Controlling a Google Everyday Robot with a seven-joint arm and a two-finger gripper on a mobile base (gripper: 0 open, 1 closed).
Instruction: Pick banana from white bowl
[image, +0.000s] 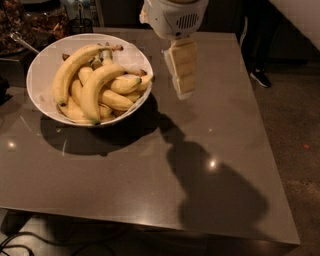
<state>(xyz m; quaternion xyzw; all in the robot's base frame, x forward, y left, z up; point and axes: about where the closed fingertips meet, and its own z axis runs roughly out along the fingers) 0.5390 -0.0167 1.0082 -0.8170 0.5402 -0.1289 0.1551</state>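
The white bowl (44, 62) stands on the table at the back left, full of several yellow bananas. The banana (96, 89) is the long, strongly curved one lying on top in the middle of the bowl, with a small dark tip near the bowl's right rim. Another long banana (70, 70) with a thin brown-tipped stem lies to its left. My gripper (182, 75) hangs down from the white wrist (175, 17), above the table just right of the bowl's rim, apart from the bananas and holding nothing.
The bowl sits on a dark grey table (225, 130). Dark containers (30, 20) and a metal handle (22, 42) stand behind the bowl at the back left. The arm's shadow falls across the table's middle and right. A shoe (260, 77) is on the floor beyond the right edge.
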